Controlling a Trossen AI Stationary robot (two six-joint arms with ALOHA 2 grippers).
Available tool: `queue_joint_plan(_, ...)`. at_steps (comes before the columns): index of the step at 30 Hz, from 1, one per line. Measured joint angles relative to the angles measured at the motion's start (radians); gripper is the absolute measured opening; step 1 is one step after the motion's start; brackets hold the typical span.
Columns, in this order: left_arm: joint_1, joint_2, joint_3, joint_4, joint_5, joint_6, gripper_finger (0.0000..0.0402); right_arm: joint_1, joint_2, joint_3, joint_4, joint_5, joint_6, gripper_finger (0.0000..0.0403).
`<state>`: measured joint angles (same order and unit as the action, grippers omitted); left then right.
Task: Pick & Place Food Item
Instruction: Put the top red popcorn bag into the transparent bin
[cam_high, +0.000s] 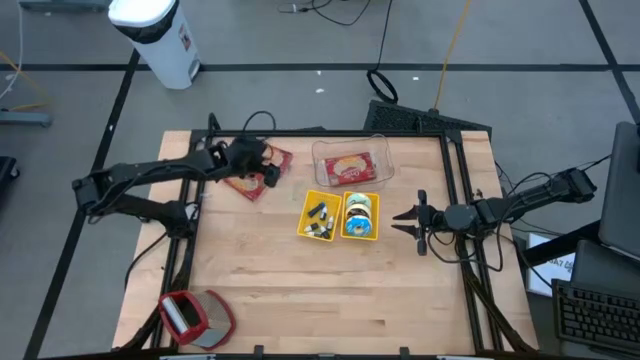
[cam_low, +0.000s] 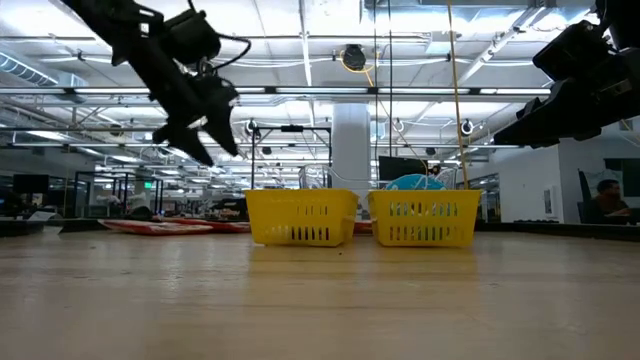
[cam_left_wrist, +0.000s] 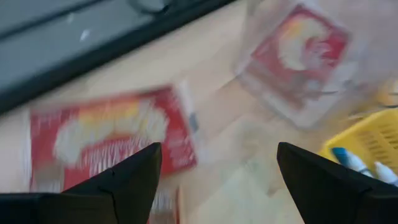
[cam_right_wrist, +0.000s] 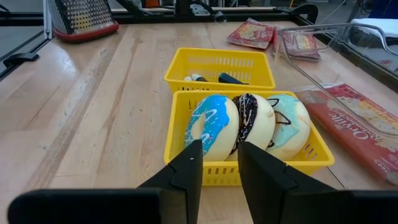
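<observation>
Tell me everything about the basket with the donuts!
The donut basket is bright yellow, plastic-looking, with slotted walls. It sits flat on the wooden table, side by side with a matching yellow basket. Three iced donuts stand on edge inside it: a blue one, a white one with dark icing, and a pale teal one. A clear bin sits nearby.
</observation>
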<state>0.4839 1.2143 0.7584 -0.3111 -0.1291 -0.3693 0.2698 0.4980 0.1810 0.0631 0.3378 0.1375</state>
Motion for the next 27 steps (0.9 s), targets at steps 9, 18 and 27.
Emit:
queue_joint_plan(9, 0.087, 0.023, -0.04, -0.026, -0.135, -0.236, 0.0306, 0.0, 0.0, 0.0, 0.0, 0.0, 0.0, 0.0091)
queue_joint_plan(18, 0.326, 0.093, -0.035, -0.054, -0.049, -0.268, 0.0286, 0.0, 0.0, 0.0, 0.0, 0.001, -0.003, 0.0091)
queue_joint_plan(27, 0.366, 0.282, -0.035, 0.022, -0.087, -0.204, 0.0259, 0.0, 0.0, 0.0, 0.0, 0.003, -0.01, 0.0091)
